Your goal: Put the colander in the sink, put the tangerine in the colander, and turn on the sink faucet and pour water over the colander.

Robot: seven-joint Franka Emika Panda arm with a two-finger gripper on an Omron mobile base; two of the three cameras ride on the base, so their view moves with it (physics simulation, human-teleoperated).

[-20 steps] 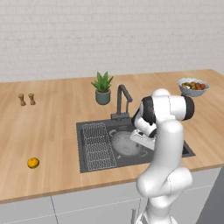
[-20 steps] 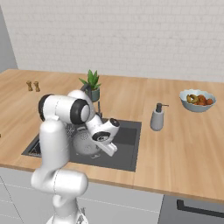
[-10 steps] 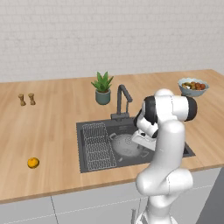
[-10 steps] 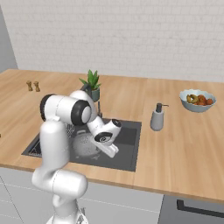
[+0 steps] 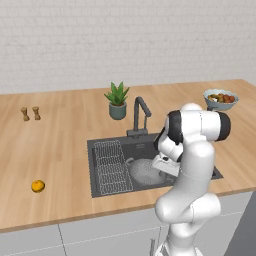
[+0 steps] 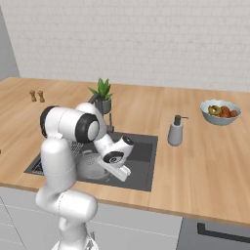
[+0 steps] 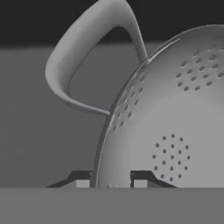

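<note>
Silver-grey colander (image 5: 145, 171) was already down in the sink (image 5: 100, 181), and the gripper (image 7: 108, 183) looked clamped on its rim beside a handle. So step one seemed nearly done. Next up, I'd guess: let go, then fetch the tangerine (image 5: 38, 186) off the counter, well off to the left.

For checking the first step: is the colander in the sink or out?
In. The colander sits inside the sink beside the wire rack.
</note>
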